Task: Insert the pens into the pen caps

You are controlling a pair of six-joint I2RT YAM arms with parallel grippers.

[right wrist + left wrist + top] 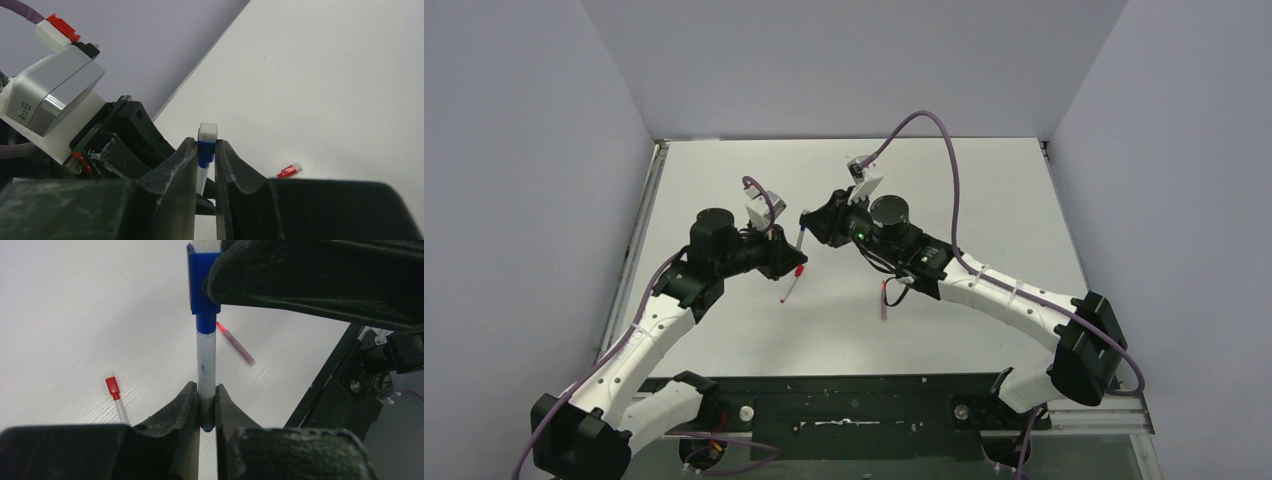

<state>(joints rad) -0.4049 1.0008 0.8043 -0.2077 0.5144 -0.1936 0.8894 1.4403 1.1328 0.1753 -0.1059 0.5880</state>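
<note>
Two grippers meet above the table (984, 200), and both are busy. My left gripper (206, 390) is squeezed tight on the low end of the blue pen (206, 360), and the pen stands straight up out of it. My right gripper (205, 145) is pinched on the blue cap (200, 285), with only the cap's white end poking out past its fingers. The pen's blue end is right at the cap's mouth. I think it is going in, but I cannot tell how deep.

The pen looks very light, thin and stiff, with a smooth, slippery barrel. I hold it far from the cap, so I think it could tip or slide back when I push. A grip nearer the blue end would keep it steadier. The cap is tiny and hard, so I would hold it by its sides and keep its mouth free.

The pink pen (235, 343) lies flat on the table, and so does the red pen (114, 388). Both are well apart from my grippers. The red one seems to have its cap on.
</note>
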